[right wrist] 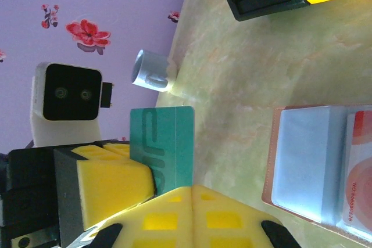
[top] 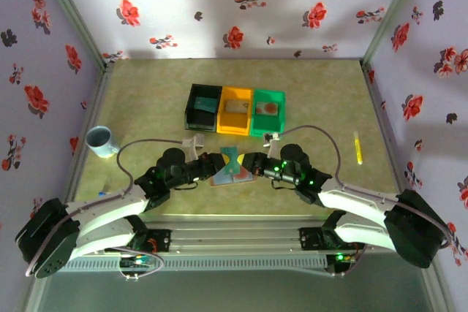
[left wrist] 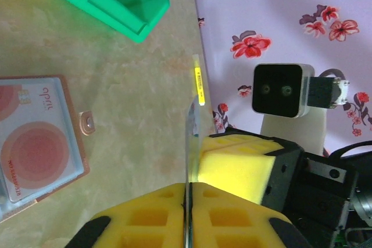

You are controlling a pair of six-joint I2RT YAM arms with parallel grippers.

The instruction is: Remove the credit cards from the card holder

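While pinched, teal card [right wrist: 168, 137] in left gripper [left wrist: 187, 193]

Olive counter [top: 146, 100] bearing a row of bins [top: 235, 109], with open card holder [top: 235, 174] just before it, cup [top: 100, 141] to its left and yellow pen [top: 357, 148] to its right.

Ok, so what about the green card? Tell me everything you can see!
The green card is a thin, flat, teal-green rectangle with rounded corners and a darker squiggly mark on its face; it looks like plastic. It is out of the card holder and held up over the table. The left pincer is shut on it, yellow pads squeezing both faces. The right pincer, also shut, sits close beside it; whether it grips too is unclear.
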